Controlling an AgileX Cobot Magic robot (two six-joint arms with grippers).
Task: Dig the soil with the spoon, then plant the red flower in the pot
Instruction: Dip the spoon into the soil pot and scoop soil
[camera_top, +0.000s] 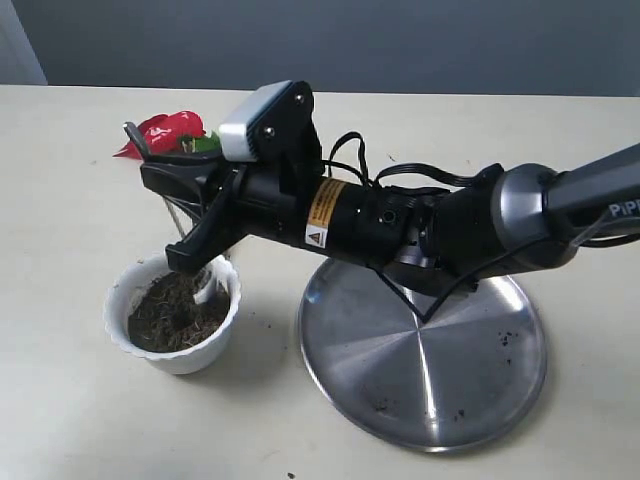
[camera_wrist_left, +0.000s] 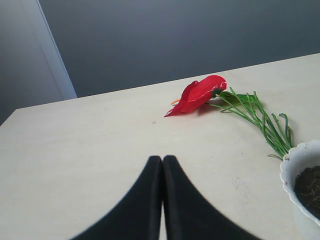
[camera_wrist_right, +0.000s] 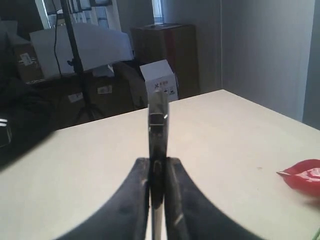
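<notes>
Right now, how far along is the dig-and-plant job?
Done: the spoon is picked up, clamped in the right claw. In hand: digging, that claw sits over the pot of soil; no clear hole visible. Left: the red flower lies on the table, unplanted; left claw shut and empty.

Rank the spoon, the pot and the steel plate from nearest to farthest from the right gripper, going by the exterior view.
1. spoon: clamped between the shut jaws of the right gripper.
2. pot: just below the jaws, on the left of the view.
3. steel plate: off to the right, under the rear part of the arm.
</notes>
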